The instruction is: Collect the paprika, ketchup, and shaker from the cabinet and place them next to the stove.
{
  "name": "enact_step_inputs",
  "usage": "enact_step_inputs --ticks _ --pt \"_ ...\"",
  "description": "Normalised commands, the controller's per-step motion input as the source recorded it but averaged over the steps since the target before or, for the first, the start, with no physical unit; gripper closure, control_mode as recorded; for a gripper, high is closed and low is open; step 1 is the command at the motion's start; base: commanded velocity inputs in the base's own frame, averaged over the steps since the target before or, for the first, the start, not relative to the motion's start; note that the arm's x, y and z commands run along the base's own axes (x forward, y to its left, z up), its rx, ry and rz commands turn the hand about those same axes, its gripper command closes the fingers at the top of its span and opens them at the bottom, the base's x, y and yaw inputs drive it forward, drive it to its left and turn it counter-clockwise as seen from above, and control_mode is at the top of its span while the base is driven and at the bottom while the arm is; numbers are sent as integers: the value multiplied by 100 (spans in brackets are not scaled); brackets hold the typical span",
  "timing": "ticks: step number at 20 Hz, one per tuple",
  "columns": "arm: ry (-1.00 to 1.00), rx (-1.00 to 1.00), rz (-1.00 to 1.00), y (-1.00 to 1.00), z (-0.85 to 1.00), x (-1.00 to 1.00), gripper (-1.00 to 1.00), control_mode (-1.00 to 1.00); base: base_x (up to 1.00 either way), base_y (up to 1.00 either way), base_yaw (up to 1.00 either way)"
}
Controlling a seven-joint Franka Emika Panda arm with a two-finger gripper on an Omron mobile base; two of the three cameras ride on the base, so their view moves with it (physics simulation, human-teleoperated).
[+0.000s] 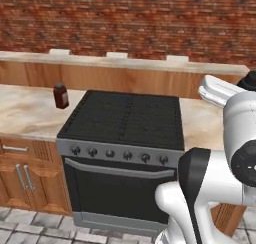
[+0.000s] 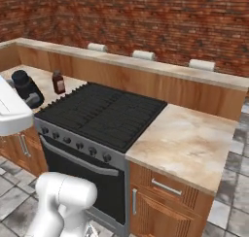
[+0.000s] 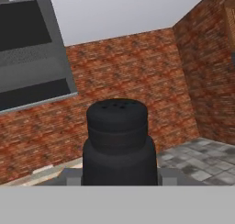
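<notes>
Left base view: black stove [image 1: 125, 119] set between two pale counter stretches, a dark brown bottle with white label, likely the ketchup [image 1: 61, 96], standing upright on the left counter [image 1: 25, 113] just beside the cooktop's edge, long axis vertical, cap up. White arm rising at lower right, a black tip barely visible at the right edge. Right base view: same bottle [image 2: 58, 82] upright at the stove's [image 2: 102, 115] far left corner; nearer the camera, at the left edge, a small black tapered shaker [image 2: 25, 88] carried above the left counter, apparently tilted, close to the bottle but apart from it; jaws themselves hard to make out here. Hand view: shaker [image 3: 118, 142] filling the centre, perforated top pointing up in the picture and tipped a little toward the camera, long axis across the hand's line of sight, body seated low where the gripper [image 3: 118, 182] sits; fingers showing low at either side of it, pinching the shaker by the look of it. Judged step: carrying the shaker down to the counter beside the stove. Best done by turning it upright first, lowering over bare counter clear of the bottle, releasing only once the base sits flat.
</notes>
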Motion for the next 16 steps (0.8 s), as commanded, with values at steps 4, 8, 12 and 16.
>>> enact_step_inputs --ticks 4,8,12,16 --pt "0 0 0 0 0 0 100 100 78 2 -28" --pt "0 0 0 0 0 0 100 100 76 3 -27" --pt "0 0 0 0 0 0 100 100 75 1 -24" --pt "0 3 0 -5 -11 40 100 -100 38 0 -6"
